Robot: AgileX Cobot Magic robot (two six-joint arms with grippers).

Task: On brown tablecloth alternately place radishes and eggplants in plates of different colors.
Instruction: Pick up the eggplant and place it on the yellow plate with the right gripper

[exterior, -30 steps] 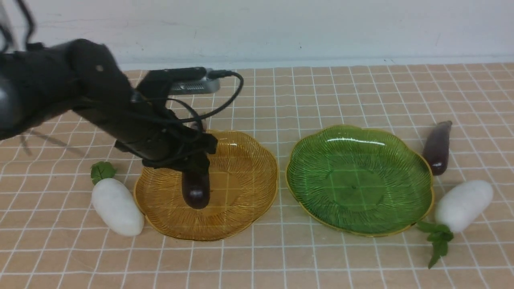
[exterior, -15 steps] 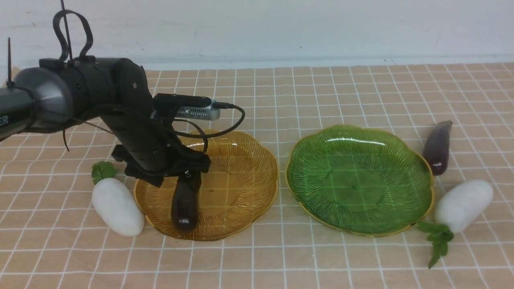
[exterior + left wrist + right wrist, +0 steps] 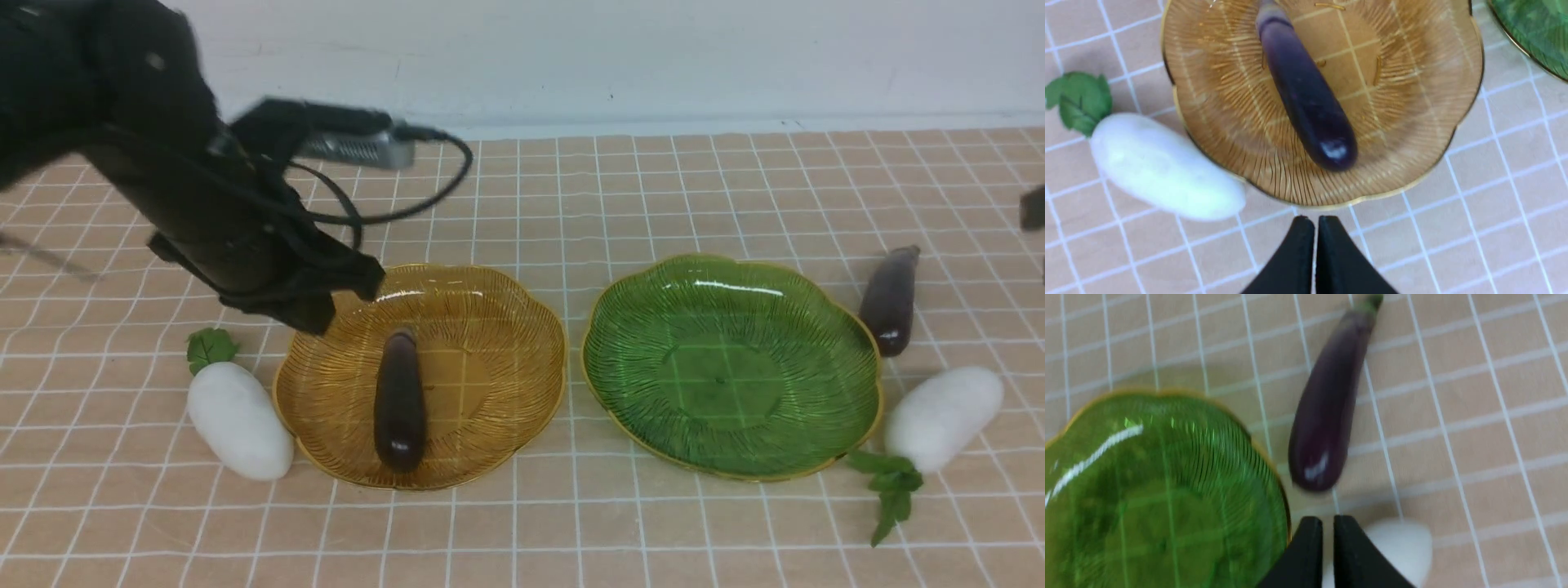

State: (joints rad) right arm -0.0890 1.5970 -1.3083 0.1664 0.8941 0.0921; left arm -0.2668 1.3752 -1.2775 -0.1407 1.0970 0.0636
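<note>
One glossy purple eggplant is plated; the clenched left hand is empty. Next, the slightly parted right hand should open around the other dark eggplant.

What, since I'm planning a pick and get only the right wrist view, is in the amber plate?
Observer: One eggplant, lying in the amber plate; the front and left wrist views show it.
Operator: And where are the leaves of the radish by the green plate? My view cuts them off.
Observer: The front view shows its leaves at the end nearer the robot.
Operator: Is the other radish plated?
Observer: No, it lies on the cloth, left of the amber plate.
</note>
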